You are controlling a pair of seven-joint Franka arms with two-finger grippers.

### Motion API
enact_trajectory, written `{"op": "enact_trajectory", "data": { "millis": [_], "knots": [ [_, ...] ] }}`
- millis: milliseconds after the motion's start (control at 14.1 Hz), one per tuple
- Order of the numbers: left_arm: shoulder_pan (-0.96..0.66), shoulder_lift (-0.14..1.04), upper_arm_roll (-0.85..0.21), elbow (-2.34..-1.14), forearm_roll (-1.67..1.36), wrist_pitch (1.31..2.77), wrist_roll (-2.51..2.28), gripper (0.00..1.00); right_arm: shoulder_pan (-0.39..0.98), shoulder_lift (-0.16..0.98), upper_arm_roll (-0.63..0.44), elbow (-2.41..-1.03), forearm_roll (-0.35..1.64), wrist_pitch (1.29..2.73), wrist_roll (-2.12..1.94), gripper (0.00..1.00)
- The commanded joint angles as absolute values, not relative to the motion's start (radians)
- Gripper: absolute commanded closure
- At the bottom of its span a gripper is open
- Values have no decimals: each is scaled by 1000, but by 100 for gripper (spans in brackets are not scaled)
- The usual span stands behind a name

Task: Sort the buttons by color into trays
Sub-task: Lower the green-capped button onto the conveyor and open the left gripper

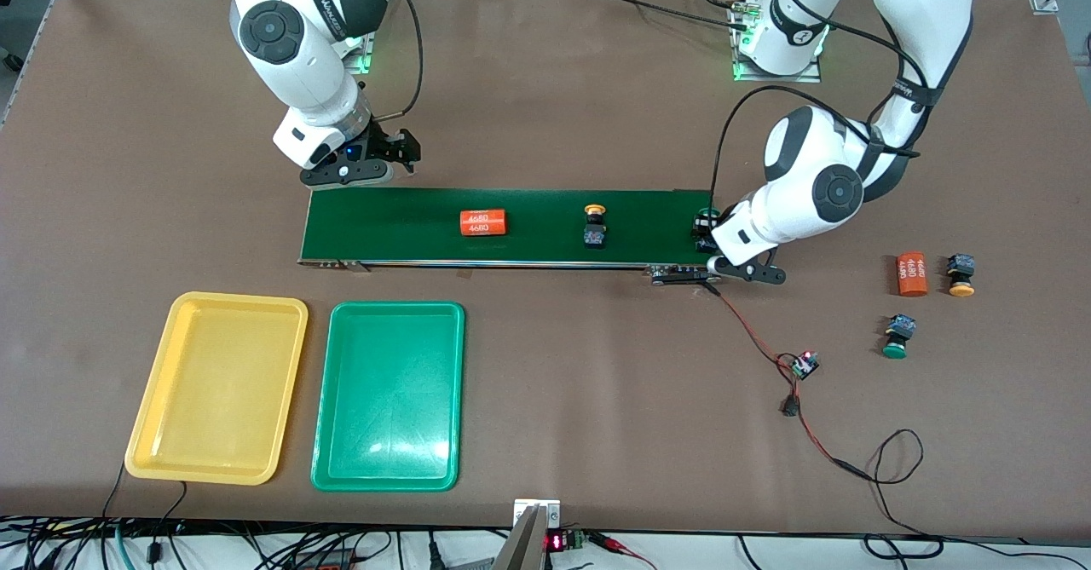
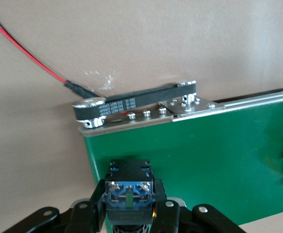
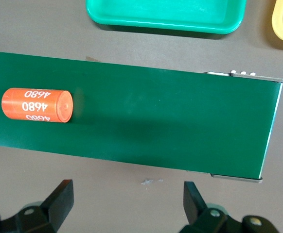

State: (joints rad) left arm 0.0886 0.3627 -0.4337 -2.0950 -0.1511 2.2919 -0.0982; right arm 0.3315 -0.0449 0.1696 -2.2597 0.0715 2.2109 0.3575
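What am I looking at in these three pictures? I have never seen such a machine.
Two white robot arms stand at a table. One picture looks down from a high camera; the others come from cameras on each arm's wrist. The left gripper, over the conveyor belt at its left-arm end, is shut on a green button. The right gripper waits open by the belt's other end. On the belt lie an orange cylinder and a yellow button. Nearer the camera sit a yellow tray and a green tray, both empty. Toward the left arm's end lie another cylinder and two more buttons.
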Motion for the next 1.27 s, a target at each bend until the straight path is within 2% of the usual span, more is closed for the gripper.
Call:
{"op": "enact_trajectory", "data": {
  "millis": [0, 1202],
  "knots": [
    [74, 339, -425, -2114, -155, 2293, -87, 100, 334, -32, 172, -2240, 52, 2204, 385, 0],
    [72, 377, -423, -2112, -150, 2356, -84, 99, 334, -32, 170, -2240, 49, 2206, 387, 0]
  ]
}}
